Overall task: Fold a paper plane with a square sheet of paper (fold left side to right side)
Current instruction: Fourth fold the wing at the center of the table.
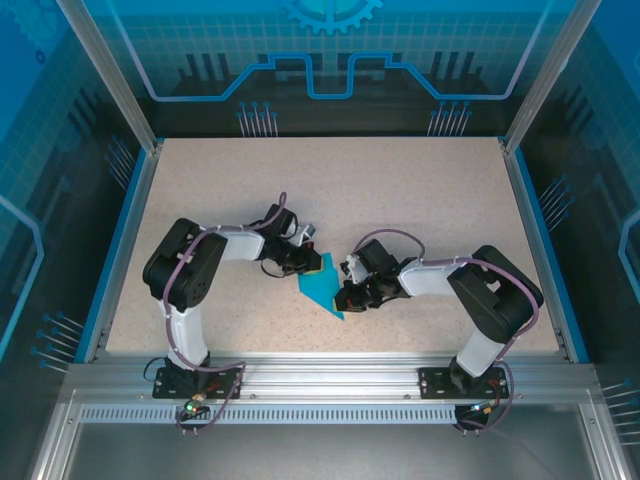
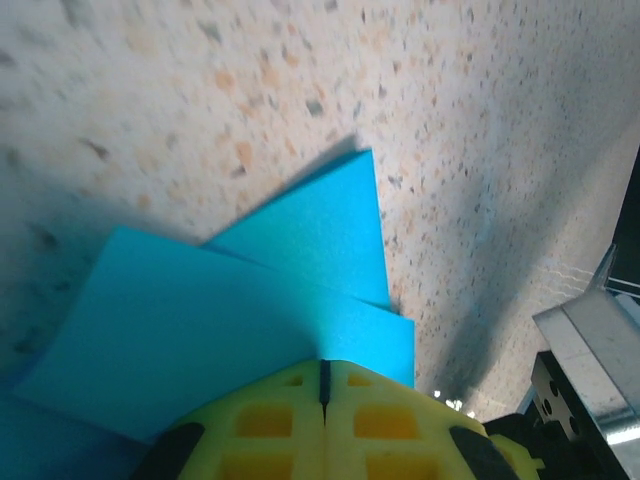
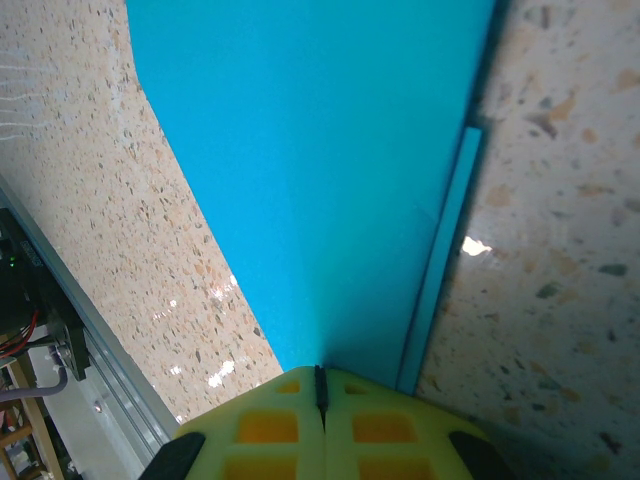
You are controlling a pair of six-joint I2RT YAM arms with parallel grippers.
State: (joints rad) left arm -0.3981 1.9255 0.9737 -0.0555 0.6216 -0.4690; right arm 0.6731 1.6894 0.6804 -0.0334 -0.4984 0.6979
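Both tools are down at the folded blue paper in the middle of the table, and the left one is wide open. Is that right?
Not quite: the left tool is shut, not wide open. The left wrist view shows its yellow fingers pressed together at the blue paper. The rest holds, with the right tool down there too.

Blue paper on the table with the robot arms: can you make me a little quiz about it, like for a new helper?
1. True or false: the folded cyan-blue paper sheet lies between the left gripper and the right gripper.
2. The right gripper is: A wide open, B shut, C holding a cup.
3. What speckled beige surface does the paper rest on?
Key: 1 true; 2 B; 3 the table.
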